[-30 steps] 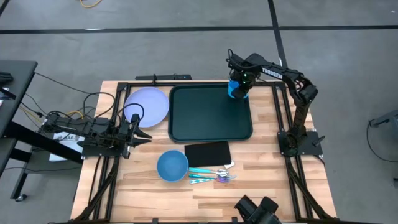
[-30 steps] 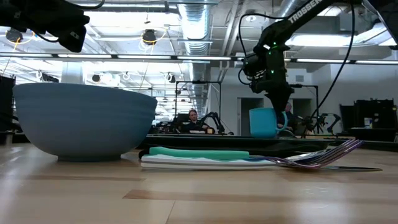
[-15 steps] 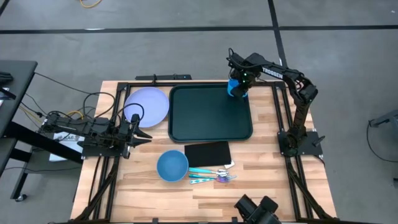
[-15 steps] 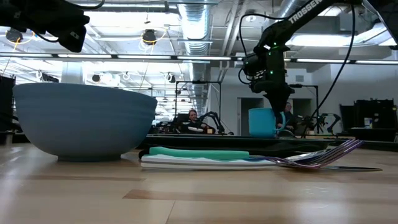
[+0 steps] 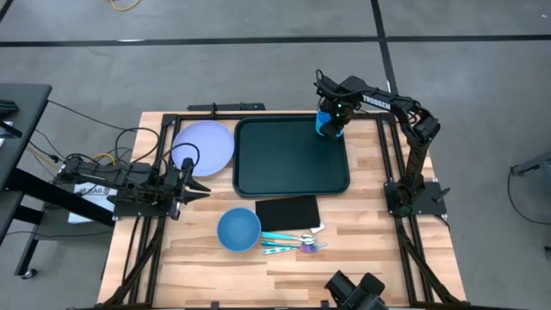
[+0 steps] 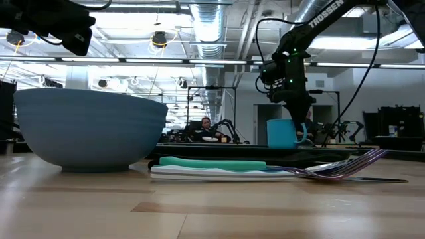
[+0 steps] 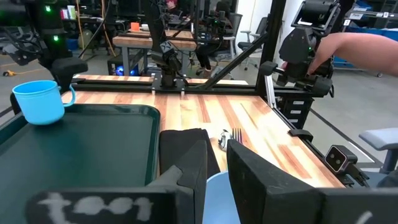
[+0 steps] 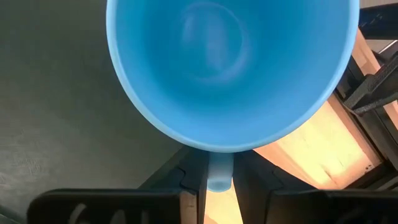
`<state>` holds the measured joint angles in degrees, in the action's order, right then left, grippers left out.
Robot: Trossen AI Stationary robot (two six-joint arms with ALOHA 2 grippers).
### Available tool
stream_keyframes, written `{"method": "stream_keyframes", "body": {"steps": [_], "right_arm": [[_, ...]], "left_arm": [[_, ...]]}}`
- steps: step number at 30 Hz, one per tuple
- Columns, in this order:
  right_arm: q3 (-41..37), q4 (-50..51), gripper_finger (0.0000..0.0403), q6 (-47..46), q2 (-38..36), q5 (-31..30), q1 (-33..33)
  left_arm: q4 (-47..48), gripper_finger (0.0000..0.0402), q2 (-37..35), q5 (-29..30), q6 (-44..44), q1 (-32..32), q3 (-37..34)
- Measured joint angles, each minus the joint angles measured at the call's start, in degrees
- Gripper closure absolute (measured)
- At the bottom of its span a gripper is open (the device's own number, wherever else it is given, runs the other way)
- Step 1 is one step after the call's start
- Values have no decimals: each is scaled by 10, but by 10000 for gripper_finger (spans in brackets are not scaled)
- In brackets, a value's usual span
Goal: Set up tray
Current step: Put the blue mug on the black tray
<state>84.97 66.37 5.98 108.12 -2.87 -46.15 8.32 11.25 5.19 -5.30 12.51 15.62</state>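
The dark green tray lies in the middle of the table. A blue cup stands upright in the tray's far right corner, with my right gripper over it, shut on its handle. The low view shows the cup level with the tray's rim. My left gripper waits at the table's left edge and points level across the table. Its fingers stand a narrow gap apart with nothing between them. My right gripper pinches the cup's handle between its two fingers. They come from above and point down. The cup is upright with its mouth up. Its base is at the tray's floor; whether it rests there or hangs just above, I cannot tell.
A lavender plate lies left of the tray. Near the front are a blue bowl, a flat black rectangle and cutlery. Black frame rails run along the table's edges. A person's arm shows beyond the table.
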Motion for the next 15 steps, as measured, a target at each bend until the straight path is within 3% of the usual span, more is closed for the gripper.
{"method": "stream_keyframes", "body": {"steps": [15], "right_arm": [[0, 0, 337, 0, 0, 15, 0]], "left_arm": [[0, 350, 0, 0, 0, 0, 0]]}}
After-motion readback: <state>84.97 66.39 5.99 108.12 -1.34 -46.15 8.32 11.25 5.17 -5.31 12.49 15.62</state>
